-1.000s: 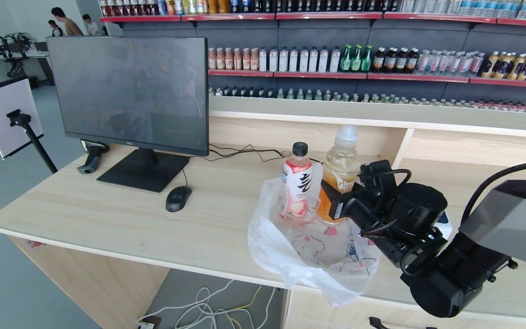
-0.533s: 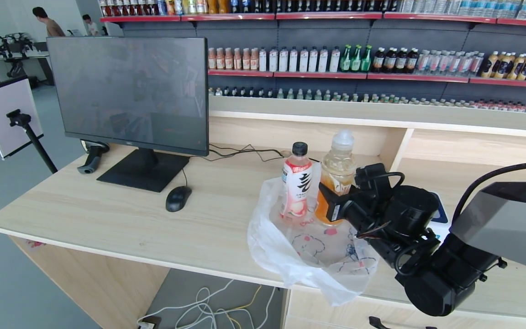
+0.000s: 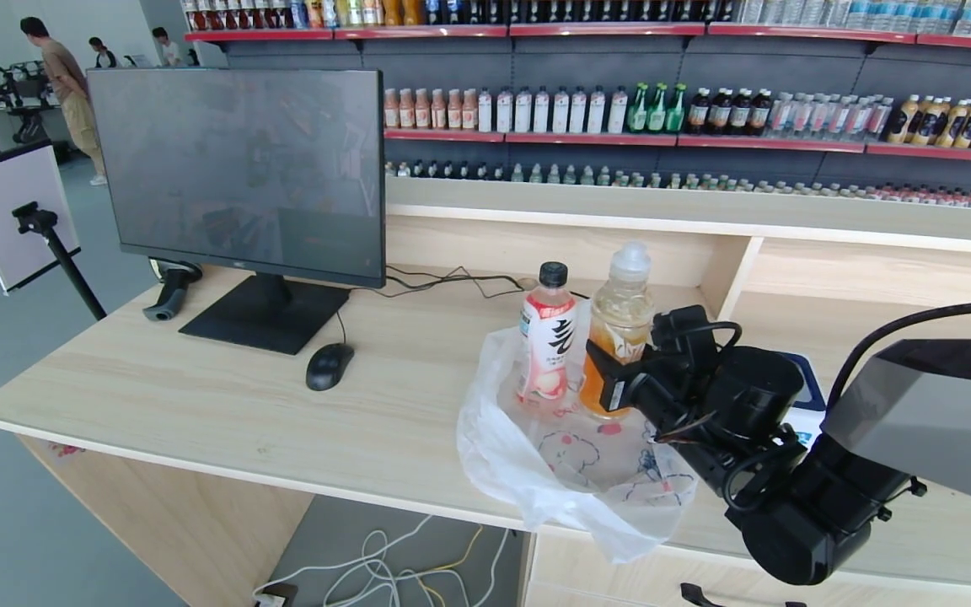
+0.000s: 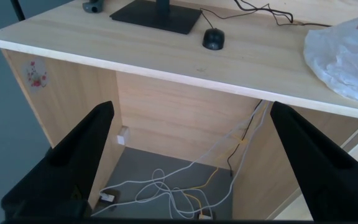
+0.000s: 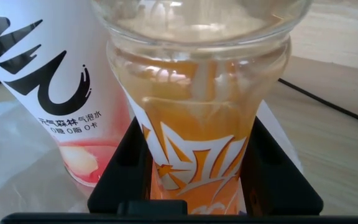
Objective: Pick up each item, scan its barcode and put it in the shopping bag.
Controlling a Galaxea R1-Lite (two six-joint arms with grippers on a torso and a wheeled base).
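Observation:
An orange juice bottle (image 3: 618, 324) with a white cap is held upright by my right gripper (image 3: 620, 381), shut around its lower body, over the far side of the white shopping bag (image 3: 565, 459). In the right wrist view the orange bottle (image 5: 197, 130) sits between the dark fingers (image 5: 118, 180). A pink bottle (image 3: 548, 337) with a black cap stands inside the bag, just left of the orange one. The pink bottle (image 5: 48, 93) is almost touching the orange one. My left gripper (image 4: 191, 162) hangs open in front of the counter, below its top.
On the wooden counter (image 3: 199, 396) stand a monitor (image 3: 241, 169), a black mouse (image 3: 329, 365) and a handheld scanner (image 3: 167, 291) at the far left. A blue and white item (image 3: 807, 371) lies behind my right arm. Cables trail on the floor (image 4: 166, 190) under the counter.
My right gripper has lowered the orange bottle a little and shifted it slightly left, closer to the pink bottle and the bag. The pink bottle and bag stayed put.

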